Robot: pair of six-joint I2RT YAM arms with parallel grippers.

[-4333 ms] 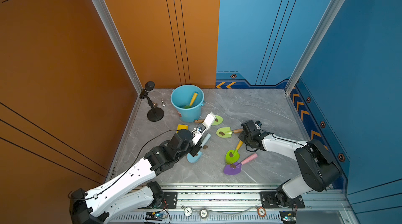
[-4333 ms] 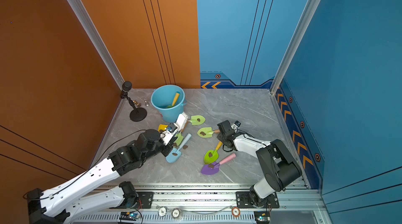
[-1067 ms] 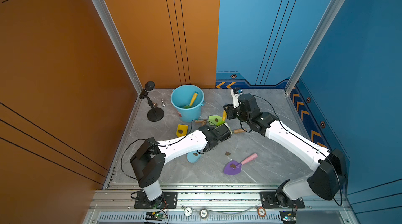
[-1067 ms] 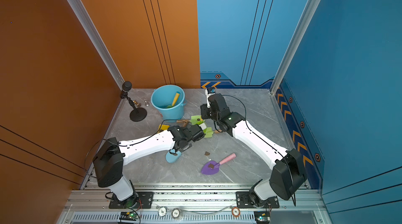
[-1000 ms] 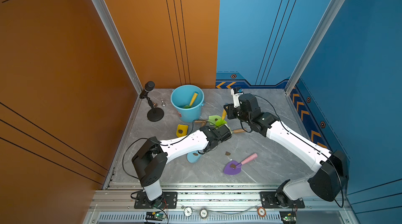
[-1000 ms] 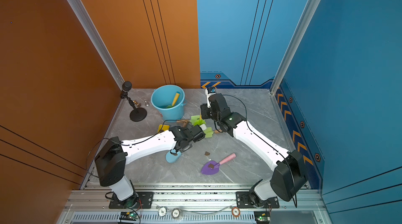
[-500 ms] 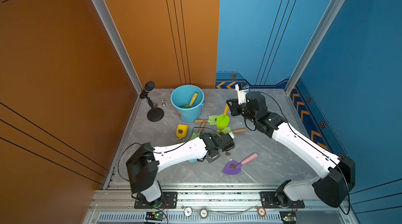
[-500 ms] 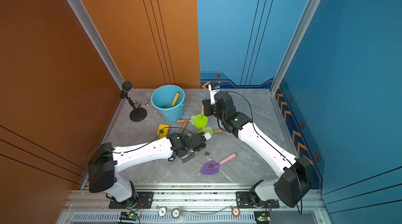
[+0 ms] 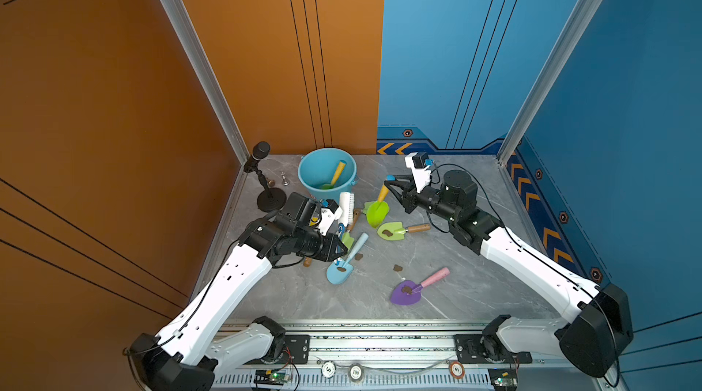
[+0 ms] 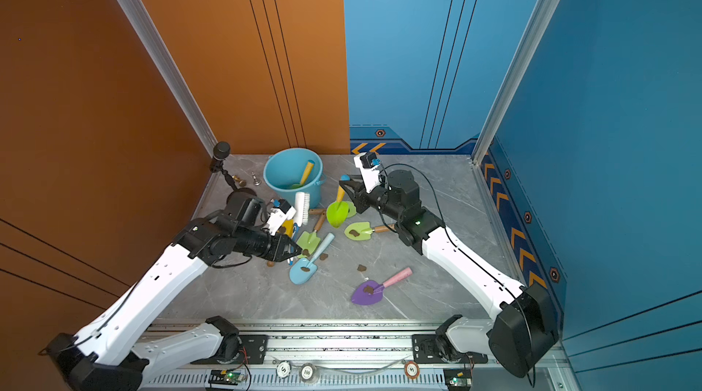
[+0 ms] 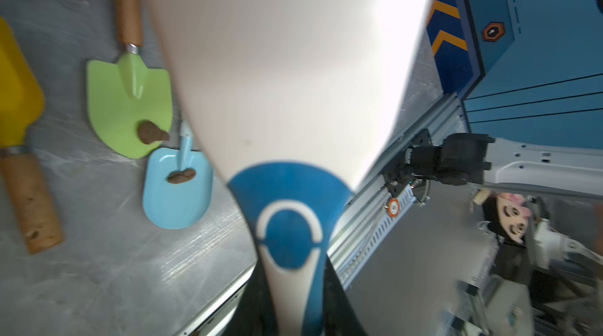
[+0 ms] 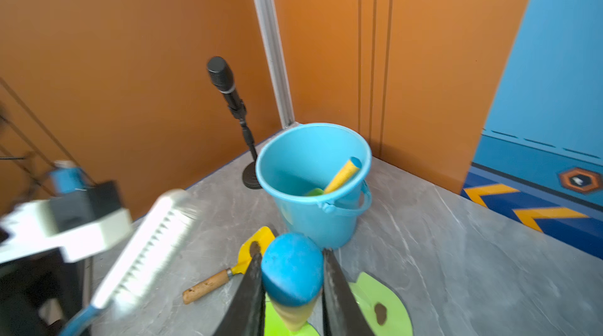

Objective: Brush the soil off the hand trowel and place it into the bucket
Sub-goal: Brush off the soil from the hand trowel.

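Lime-green hand trowel hangs blade-down just beside the bucket, right gripper pinching its blue-capped handle end. The left gripper clamps the white brush, also by the bucket. Hard brushing could swivel that tip-held trowel loose, imo.
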